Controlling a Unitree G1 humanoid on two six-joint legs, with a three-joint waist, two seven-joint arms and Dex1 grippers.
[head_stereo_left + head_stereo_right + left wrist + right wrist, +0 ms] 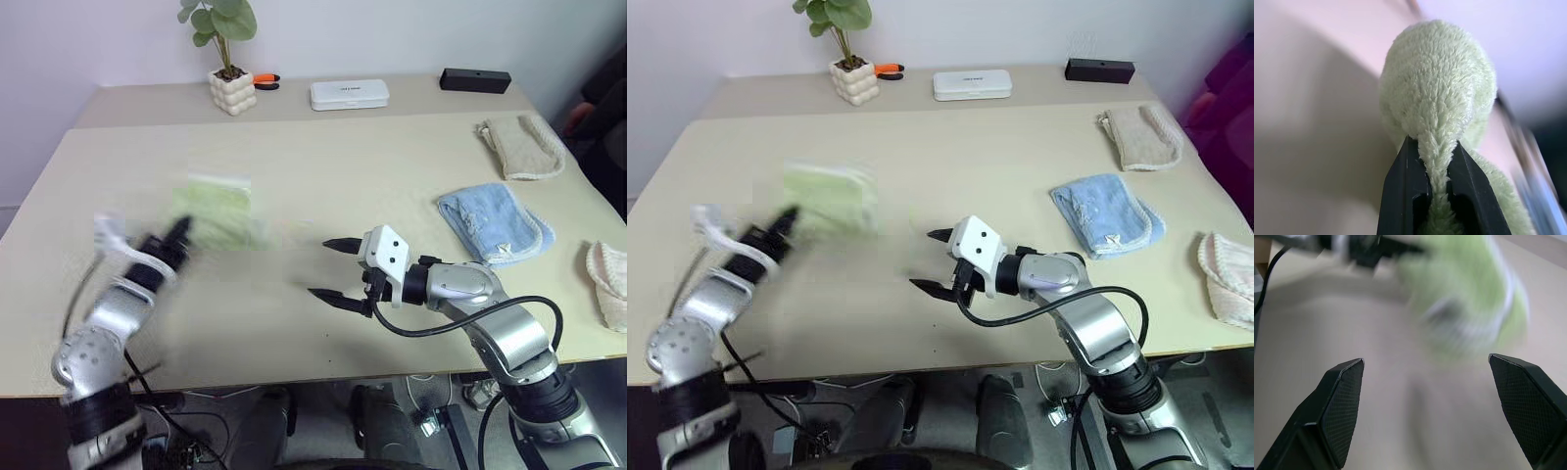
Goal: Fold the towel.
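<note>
The light green towel (217, 210) hangs lifted over the left half of the table, blurred by motion. My left gripper (179, 233) is shut on it: in the left wrist view the two black fingers (1411, 196) pinch a fold of green terry cloth (1437, 98). My right gripper (331, 269) hovers open above the table's middle, to the right of the towel, with nothing between its fingertips (1342, 401). The right wrist view shows the towel (1469, 298) ahead of those open fingers.
A light blue towel (495, 223) and a beige towel (522, 147) lie at the table's right, another pale cloth (609, 284) at the right edge. A potted plant (230, 88), a white box (349, 94) and a black box (475, 80) stand along the back.
</note>
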